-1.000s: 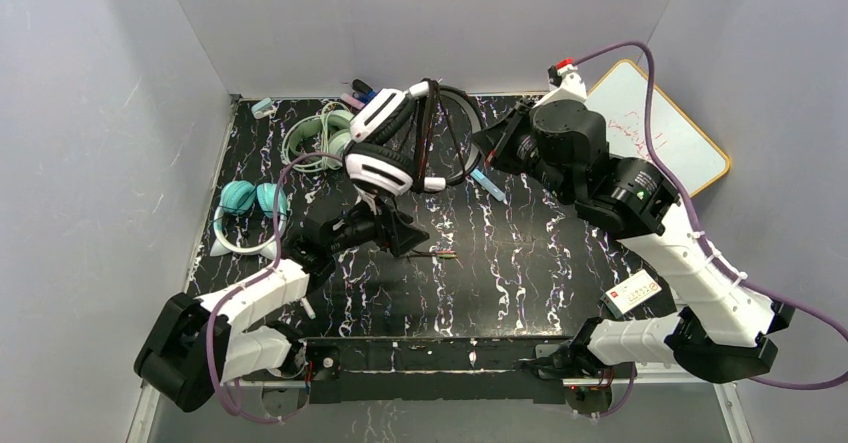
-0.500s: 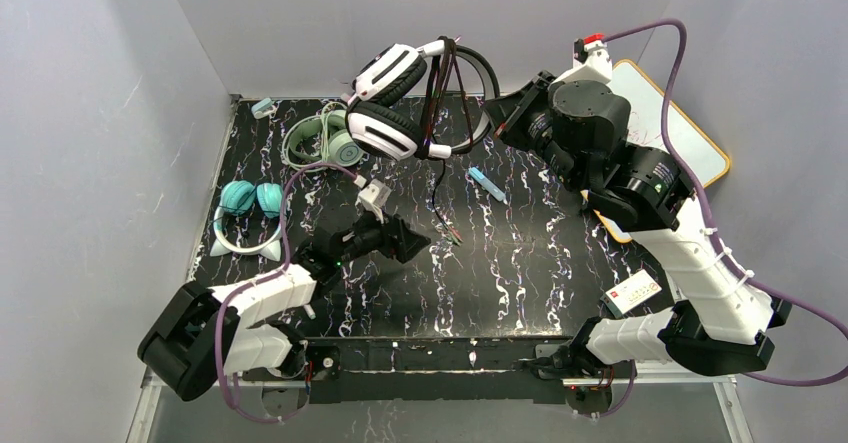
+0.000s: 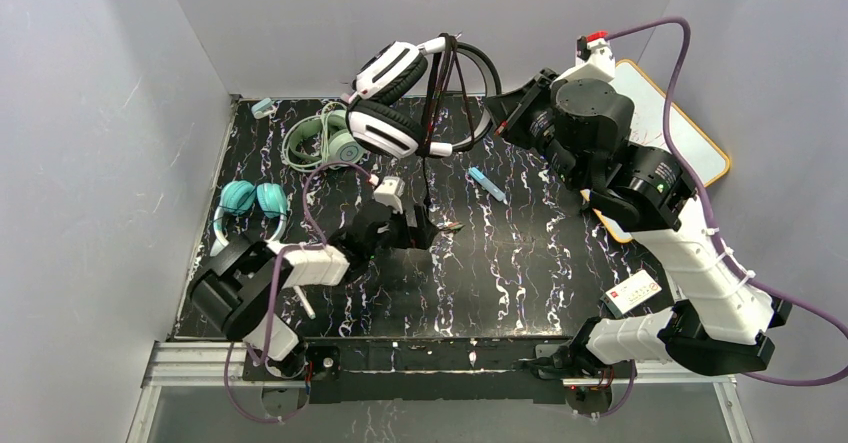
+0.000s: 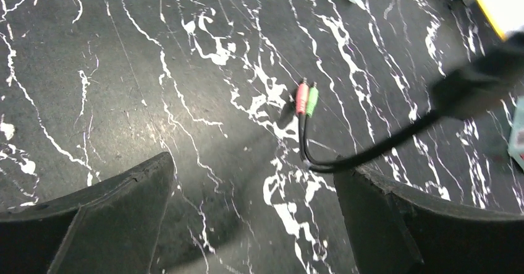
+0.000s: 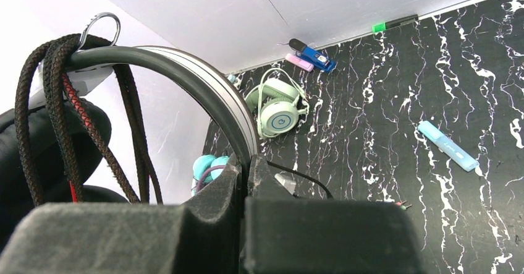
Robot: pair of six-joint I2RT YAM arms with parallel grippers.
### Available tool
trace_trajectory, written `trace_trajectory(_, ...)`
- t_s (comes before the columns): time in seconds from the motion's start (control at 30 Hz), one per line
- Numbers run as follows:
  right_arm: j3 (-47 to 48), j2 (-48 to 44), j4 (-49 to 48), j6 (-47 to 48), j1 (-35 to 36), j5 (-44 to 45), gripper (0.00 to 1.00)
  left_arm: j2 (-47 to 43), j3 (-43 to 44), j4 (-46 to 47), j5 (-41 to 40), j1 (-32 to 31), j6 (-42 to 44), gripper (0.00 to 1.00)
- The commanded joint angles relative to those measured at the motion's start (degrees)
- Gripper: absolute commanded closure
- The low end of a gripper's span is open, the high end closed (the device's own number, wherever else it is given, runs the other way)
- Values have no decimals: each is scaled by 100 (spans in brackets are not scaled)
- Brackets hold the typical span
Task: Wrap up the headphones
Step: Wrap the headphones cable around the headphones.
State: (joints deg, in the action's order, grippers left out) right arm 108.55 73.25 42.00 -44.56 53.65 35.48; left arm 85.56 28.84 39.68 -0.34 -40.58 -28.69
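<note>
Left jaws gape; right jaws clamp one black-and-white headset (image 3: 385, 128); two headsets (image 3: 325, 143) (image 3: 240, 198) lie apart.

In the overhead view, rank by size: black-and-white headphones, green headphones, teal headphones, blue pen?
1. black-and-white headphones: largest, but held up nearer the camera, so unsure.
2. green headphones and teal headphones: look alike.
3. blue pen: smallest.

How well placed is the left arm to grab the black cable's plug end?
Probably yes: the left claw stands open just short of the pink and green plugs, bare table between them, and the black cable runs past one finger. Nothing seems to block the way.
</note>
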Motion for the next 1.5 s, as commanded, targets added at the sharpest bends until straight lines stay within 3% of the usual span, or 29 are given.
trace_trajectory(0.0,396,-179,-957,-206,-21,147,99,595,359,495,-911,-132,-478,2)
trace_trajectory(0.13,292,-265,-1019,-203,-21,178,99,1291,667,1379,-843,-127,-501,4)
trace_trajectory(0.2,225,-310,-1056,-211,-21,213,99,1615,834,1839,-699,-134,-493,22)
trace_trajectory(0.27,179,-337,-1075,-204,-21,239,99,1880,1004,2094,-569,-128,-349,56)
trace_trajectory(0.3,182,-345,-1071,-197,-22,255,99,1973,1095,2107,-578,-133,-290,65)
trace_trajectory(0.37,186,-345,-1048,-171,-21,291,99,2072,1218,2112,-679,-131,-217,74)
trace_trajectory(0.47,206,-352,-1049,-112,-20,425,99,2127,1335,2100,-589,-128,33,100)
trace_trajectory(0.77,558,-82,-1282,667,-21,1584,99,1715,1044,1245,336,-129,-173,100)
trace_trajectory(0.93,548,134,-1890,1616,-21,2298,99,858,314,768,569,-185,-258,100)
trace_trajectory(1.33,204,772,-4709,4846,-69,3298,99,-882,249,-2084,961,-698,198,100)
trace_trajectory(1.47,237,1061,-4645,4859,-426,3146,99,-1247,352,-2884,947,-963,412,100)
